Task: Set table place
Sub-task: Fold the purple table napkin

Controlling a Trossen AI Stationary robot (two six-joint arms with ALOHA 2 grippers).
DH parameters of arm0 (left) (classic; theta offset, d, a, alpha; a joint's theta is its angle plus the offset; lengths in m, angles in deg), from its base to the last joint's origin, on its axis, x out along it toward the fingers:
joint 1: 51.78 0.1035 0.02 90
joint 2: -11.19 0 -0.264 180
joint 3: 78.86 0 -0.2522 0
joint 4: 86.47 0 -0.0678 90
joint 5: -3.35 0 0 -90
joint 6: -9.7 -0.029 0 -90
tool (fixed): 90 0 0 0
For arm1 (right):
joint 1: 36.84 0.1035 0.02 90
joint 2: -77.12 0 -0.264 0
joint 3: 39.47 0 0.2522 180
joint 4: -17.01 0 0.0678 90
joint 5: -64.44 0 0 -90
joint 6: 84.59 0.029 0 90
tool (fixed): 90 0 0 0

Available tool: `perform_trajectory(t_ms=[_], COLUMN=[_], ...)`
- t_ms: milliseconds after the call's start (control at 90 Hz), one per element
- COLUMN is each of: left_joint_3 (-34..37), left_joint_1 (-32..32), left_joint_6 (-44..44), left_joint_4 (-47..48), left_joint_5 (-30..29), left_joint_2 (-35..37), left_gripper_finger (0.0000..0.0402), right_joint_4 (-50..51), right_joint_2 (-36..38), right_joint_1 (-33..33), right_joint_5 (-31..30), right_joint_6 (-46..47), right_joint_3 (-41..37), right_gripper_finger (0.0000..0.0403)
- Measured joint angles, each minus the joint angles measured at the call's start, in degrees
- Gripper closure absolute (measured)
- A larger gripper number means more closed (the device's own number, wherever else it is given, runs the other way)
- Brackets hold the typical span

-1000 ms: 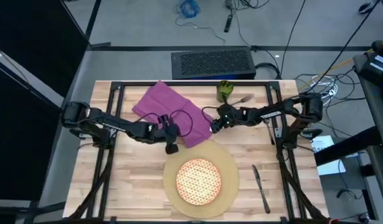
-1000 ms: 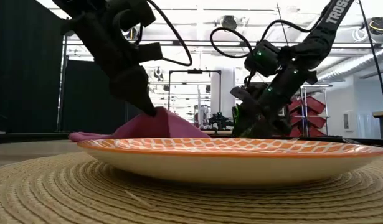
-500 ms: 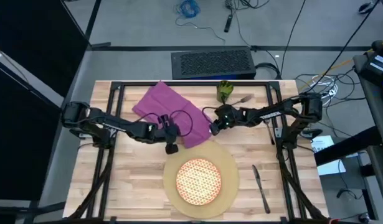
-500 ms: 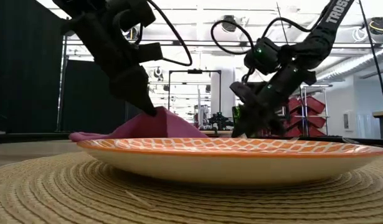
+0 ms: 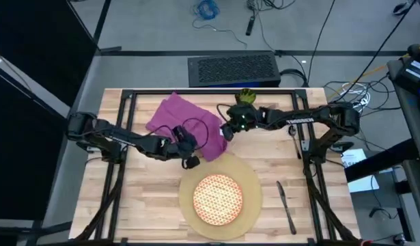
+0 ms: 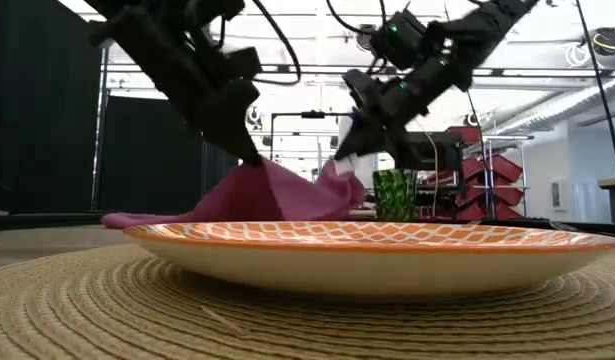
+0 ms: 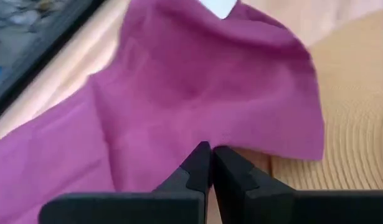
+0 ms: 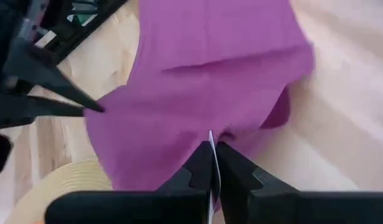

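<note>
We have both arms on the purple napkin, which lies on the far left-centre part of the desk. Our left pincer is clenched on the napkin's near edge, just beside the rim of the tan mat. Our right pincer is clenched on the napkin's right corner and holds it lifted off the wood, so the cloth drapes between the two grips.

As for progress, the mat sits at the near middle of the desk with the orange-and-white plate centred on it, so we judge that part done. The knife lies to the right of the mat, near it. The green cup stands at the far edge, close behind our right arm, and the fork is not clear to us here. We judge the napkin, cup and fork are left to place.
</note>
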Motion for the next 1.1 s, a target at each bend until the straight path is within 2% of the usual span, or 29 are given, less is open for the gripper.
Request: perform_trajectory(t_ms=[144,344,644,978,1100], left_joint_3=[0.0,0.38,6.72,6.73,6.71], left_joint_1=[-1.82,-3.24,-5.99,-6.17,-6.67], left_joint_6=[2.15,10.54,32.75,44.48,54.97], left_joint_4=[2.52,4.81,7.1,14.28,20.83], left_joint_5=[-0.83,-5.84,-12.46,-16.02,-20.32], left_joint_2=[1.96,2.29,2.28,2.49,2.49], left_gripper_finger=[0.0401,0.0402,0.0402,0.0402,0.0402], right_joint_4=[1.76,2.34,1.39,1.48,1.83], right_joint_2=[-2.53,-10.16,-22.63,-31.43,-34.2], right_joint_1=[-2.74,-4.63,-4.3,-5.62,-6.55], right_joint_5=[0.12,1.83,7.51,7.99,9.17], right_joint_6=[-2.71,-4.24,-5.81,-6.63,-6.38], right_joint_3=[5.44,13.22,25.85,39.4,42.51], right_gripper_finger=[0.0403,0.0403,0.0403,0.0403,0.0403])
